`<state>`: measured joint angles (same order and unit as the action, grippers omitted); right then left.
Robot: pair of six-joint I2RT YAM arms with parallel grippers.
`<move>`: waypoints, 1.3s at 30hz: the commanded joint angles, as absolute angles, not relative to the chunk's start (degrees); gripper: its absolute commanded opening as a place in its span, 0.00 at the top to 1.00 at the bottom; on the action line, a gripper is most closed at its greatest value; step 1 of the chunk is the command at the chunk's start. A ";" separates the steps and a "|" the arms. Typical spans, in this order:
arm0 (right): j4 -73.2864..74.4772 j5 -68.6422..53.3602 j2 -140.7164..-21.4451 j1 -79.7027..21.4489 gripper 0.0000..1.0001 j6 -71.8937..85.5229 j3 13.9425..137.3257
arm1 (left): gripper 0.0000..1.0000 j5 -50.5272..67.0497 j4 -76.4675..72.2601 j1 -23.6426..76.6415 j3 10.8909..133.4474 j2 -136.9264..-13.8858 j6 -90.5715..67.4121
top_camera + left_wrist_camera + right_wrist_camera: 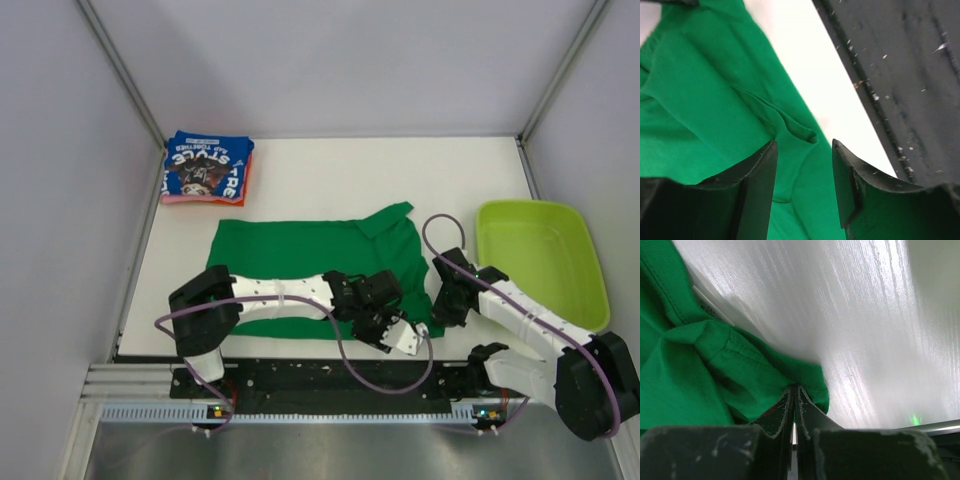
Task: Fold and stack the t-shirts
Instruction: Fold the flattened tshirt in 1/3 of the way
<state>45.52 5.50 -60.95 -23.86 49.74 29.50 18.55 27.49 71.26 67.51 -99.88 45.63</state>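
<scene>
The left gripper hangs with jaws apart over the green t-shirt spread mid-table. The right gripper pinches its near corner. Both arms hide that hem. The blue t-shirt sits folded far left and the lime tub on the right.

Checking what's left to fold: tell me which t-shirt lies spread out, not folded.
The plain green t-shirt, spread open across the table. The blue printed t-shirt sits folded in the far-left corner atop an orange-pink t-shirt.

Lab test cell; blank panel walls
</scene>
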 commanded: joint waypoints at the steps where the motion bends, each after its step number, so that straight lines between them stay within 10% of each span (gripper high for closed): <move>1: 43.24 6.06 -61.61 -23.47 1.00 50.45 28.21 | 0.50 14.69 26.55 70.05 68.91 -103.79 48.78; 8: 42.80 5.36 -61.26 -23.47 1.00 49.92 28.13 | 0.55 14.15 27.25 70.05 68.82 -104.94 49.39; 13: 42.80 5.27 -61.26 -23.47 1.00 50.01 27.95 | 0.87 14.15 27.33 69.96 69.78 -104.33 47.99; 25: 42.54 5.19 -61.35 -23.38 1.00 49.83 27.86 | 0.77 17.14 30.15 69.35 71.19 -102.57 47.11; 30: 42.36 4.92 -61.44 -23.47 1.00 49.57 27.86 | 1.00 17.75 31.11 69.26 72.60 -102.66 45.88; 39: 42.28 5.01 -61.70 -23.47 1.00 49.75 27.69 | 1.00 20.03 33.31 64.70 77.69 -102.92 38.77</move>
<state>44.86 5.06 -60.93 -23.83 49.56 29.26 17.12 32.95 68.40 74.06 -105.49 43.81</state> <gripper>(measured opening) 0.003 0.019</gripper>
